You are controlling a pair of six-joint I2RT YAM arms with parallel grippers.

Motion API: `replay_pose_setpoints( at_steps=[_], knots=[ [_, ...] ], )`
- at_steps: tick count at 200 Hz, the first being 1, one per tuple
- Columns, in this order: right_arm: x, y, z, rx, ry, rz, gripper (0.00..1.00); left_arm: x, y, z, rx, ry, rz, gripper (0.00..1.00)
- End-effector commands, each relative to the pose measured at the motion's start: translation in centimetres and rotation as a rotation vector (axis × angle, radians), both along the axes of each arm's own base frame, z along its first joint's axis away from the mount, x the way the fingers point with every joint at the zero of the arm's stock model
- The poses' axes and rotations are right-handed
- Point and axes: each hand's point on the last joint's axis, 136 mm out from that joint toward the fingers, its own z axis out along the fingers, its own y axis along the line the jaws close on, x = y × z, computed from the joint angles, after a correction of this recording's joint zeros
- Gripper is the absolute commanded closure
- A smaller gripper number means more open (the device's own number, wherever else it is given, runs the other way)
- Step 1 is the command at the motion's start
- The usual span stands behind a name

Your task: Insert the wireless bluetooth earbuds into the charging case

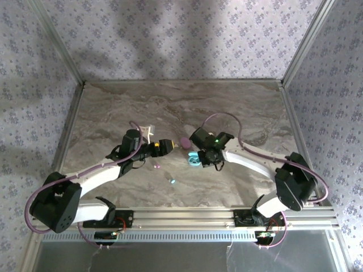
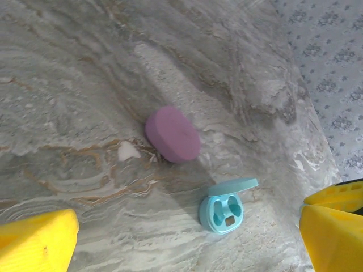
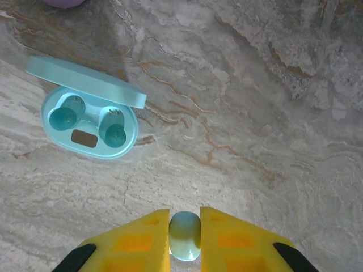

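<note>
A pale teal earbud [image 3: 185, 235] is pinched between the yellow fingers of my right gripper [image 3: 185, 222], a little above the marble table. The teal charging case [image 3: 89, 127] lies open to the upper left of that gripper, its lid [image 3: 85, 81] raised and both wells bare. In the top view my right gripper [image 1: 205, 160] hangs just right of the teal case [image 1: 194, 159]. My left gripper [image 1: 173, 145] is open, with nothing between its fingers [image 2: 37, 241]. It faces the closed pink case [image 2: 172, 134] and the open teal case [image 2: 226, 211].
A loose teal bud [image 1: 172, 181] and a small pink bud [image 1: 158, 166] lie on the table [image 1: 113, 113] in front of the left arm. The pink case [image 1: 185, 141] sits between the two grippers. Patterned walls enclose the table on three sides.
</note>
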Motion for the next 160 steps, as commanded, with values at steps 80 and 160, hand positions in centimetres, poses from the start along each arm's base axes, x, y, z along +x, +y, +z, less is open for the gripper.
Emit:
replay_pose_setpoints(
  at_steps=[80, 160],
  knots=[
    [1.7, 2.7, -0.2, -0.242, -0.085, 0.046, 0.82, 0.6, 0.4, 1.0, -0.035, -0.021, 0.026, 0.0],
    [2.1, 4.1, -1.6, -0.327, -0.098, 0.09, 0.82, 0.6, 0.4, 1.1, -0.037, -0.023, 0.023, 0.0]
  ],
)
